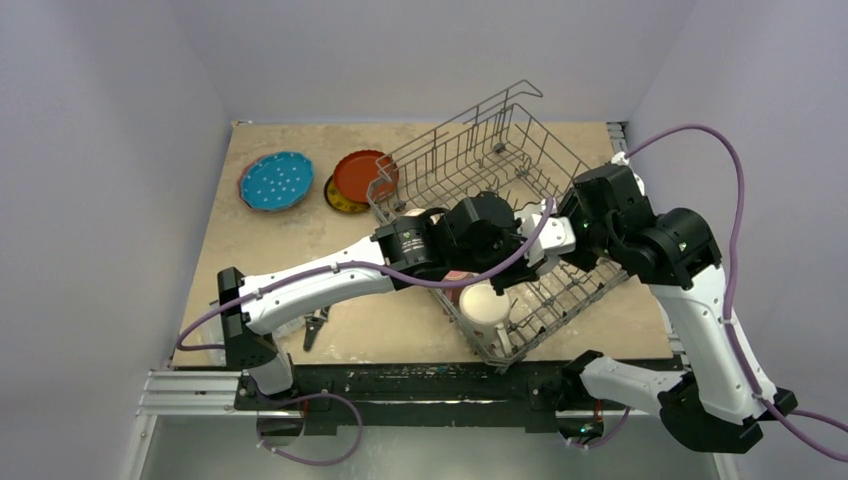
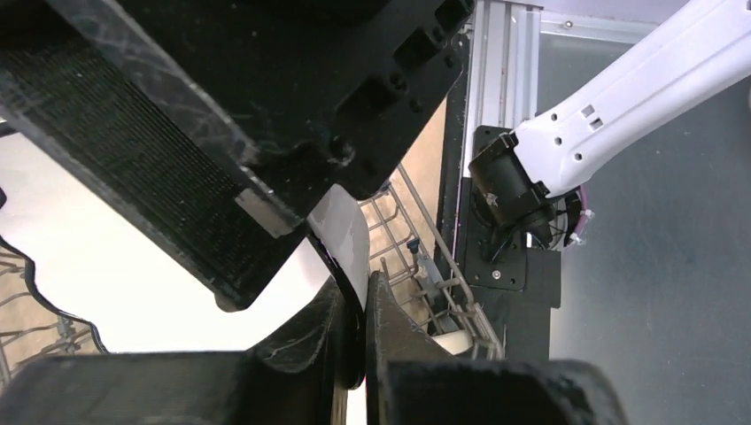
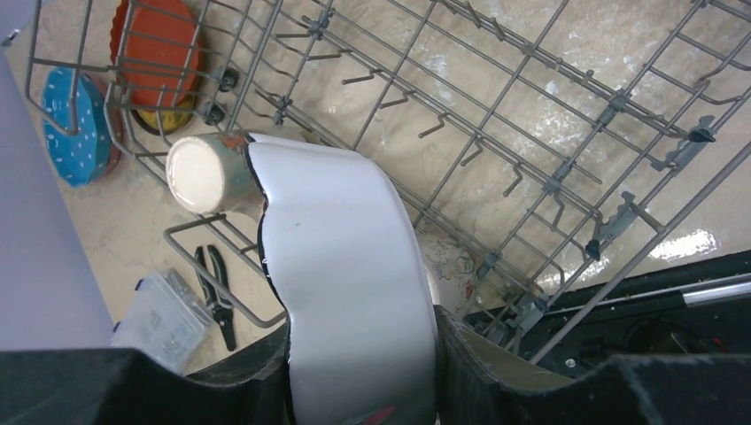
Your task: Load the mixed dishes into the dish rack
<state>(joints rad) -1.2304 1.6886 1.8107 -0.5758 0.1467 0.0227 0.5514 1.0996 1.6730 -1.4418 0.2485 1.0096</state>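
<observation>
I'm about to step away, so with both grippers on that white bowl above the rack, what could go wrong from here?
The left gripper pinches only the thin rim of the white bowl; if the right gripper lets go, the bowl may swing or slip onto the dish rack. If the grippers pull apart with both clamped, the bowl could be wrenched loose. The cream mug sits close by and might get knocked.
</observation>
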